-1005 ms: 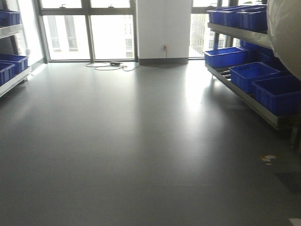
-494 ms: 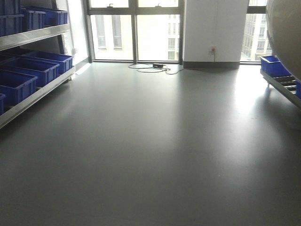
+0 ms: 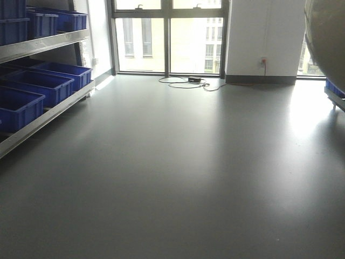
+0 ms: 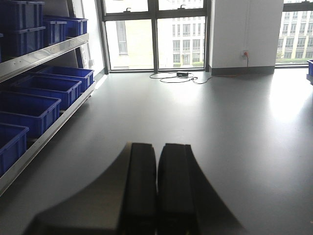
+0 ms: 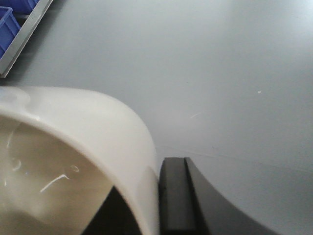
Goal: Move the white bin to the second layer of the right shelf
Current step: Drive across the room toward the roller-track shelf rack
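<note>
- Our right tool [image 5: 149, 205] is clamped onto the white bin [image 5: 73, 127]. One dark finger [image 5: 176, 196] presses against the outside of the wall, and the rounded rim runs between it and a dark shape just inside the tub.
- The bin hangs in that grip above the grey floor [image 3: 178, 178]. From the front camera we only catch it as a cream curved bulge in the top right corner.
- Our left tool [image 4: 156, 191] is clenched with its two black fingers pressed flat together and nothing between them, pointing out over the floor.
- Along the left side there's a steel rack [image 3: 43, 116] loaded with blue crates [image 4: 29, 105] on at least two levels.
- At the far right edge of the front view we can see a sliver of another rack [image 3: 335, 100] with a blue crate corner on it. It's well apart from the bin, and we can't tell which level that is.
- At the back there are big windows [image 3: 167, 38], a cable [image 3: 183, 82] lying on the floor, and a wall socket [image 3: 263, 60].
</note>
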Controlling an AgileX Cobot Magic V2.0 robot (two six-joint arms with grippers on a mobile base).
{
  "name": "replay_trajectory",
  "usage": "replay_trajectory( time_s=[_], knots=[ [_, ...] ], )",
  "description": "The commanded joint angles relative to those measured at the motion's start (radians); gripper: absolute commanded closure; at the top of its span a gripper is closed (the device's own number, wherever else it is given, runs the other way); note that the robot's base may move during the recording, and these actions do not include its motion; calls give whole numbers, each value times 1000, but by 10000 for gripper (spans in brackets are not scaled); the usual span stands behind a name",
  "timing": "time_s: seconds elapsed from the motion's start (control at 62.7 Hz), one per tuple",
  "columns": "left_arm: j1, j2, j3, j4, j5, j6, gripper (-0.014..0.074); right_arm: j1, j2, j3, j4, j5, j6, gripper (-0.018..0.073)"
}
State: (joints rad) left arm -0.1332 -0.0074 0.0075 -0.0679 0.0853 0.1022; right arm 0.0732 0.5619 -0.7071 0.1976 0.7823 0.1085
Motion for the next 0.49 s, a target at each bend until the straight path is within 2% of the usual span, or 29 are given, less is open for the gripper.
replay_trajectory(
  time_s=[0.0,0.479],
  knots=[
    [-3,-14,37,-6,-85,-3,512,-6,7,-29,18,-86,-2,503],
    [-3,-14,37,-6,-85,-3,512,-6,7,-29,18,-86,-2,503]
  ],
)
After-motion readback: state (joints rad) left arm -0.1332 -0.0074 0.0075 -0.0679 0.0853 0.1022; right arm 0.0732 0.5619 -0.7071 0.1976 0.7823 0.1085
